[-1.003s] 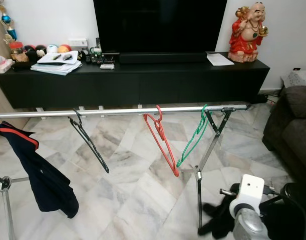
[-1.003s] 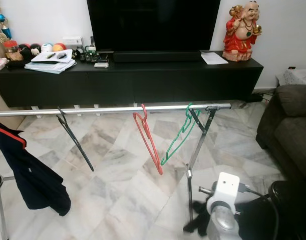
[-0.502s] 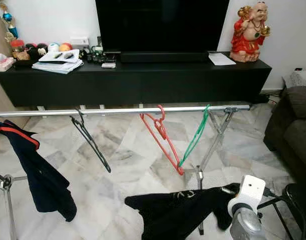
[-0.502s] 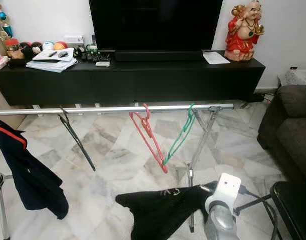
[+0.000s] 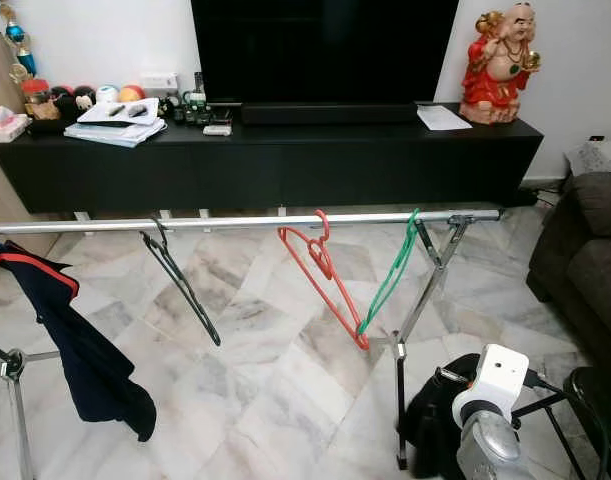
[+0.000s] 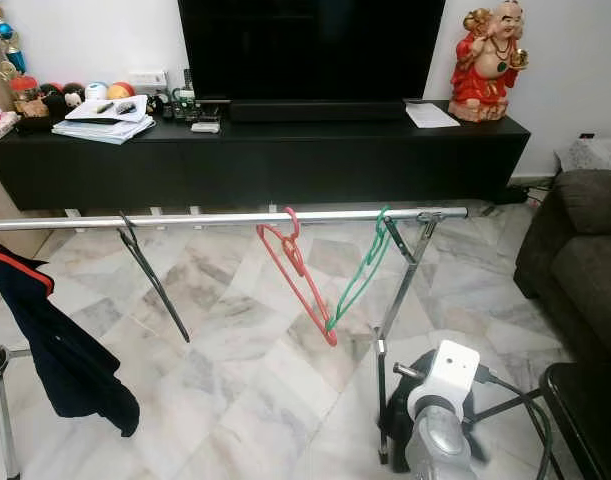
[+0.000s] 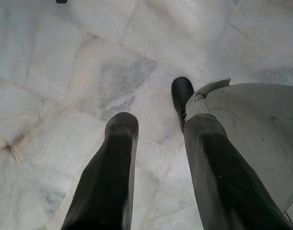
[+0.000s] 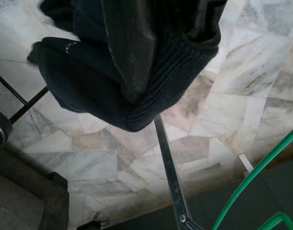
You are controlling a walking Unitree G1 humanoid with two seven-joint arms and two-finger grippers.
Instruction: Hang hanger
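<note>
A silver rail (image 5: 245, 222) of a clothes rack runs across in front of me. On it hang a black hanger (image 5: 181, 288), a red hanger (image 5: 325, 280) and a green hanger (image 5: 390, 275), all bare. My right arm (image 5: 490, 395) is low at the right, beside the rack's right leg (image 5: 399, 400). In the right wrist view my right gripper (image 8: 158, 52) is shut on a black knit garment (image 8: 88, 81) (image 5: 433, 425), which hangs bunched below the arm. My left gripper (image 7: 160, 122) hangs open over the marble floor, holding nothing.
A dark navy garment with red trim (image 5: 75, 340) hangs at the rail's left end. Behind the rack stands a long black TV cabinet (image 5: 275, 160) with a television, papers and a red figurine (image 5: 497, 65). A dark sofa (image 5: 585, 260) is at the right.
Half a second ago the black garment was flung out to the left over the floor. Now it has dropped back and hangs bunched by my right arm.
</note>
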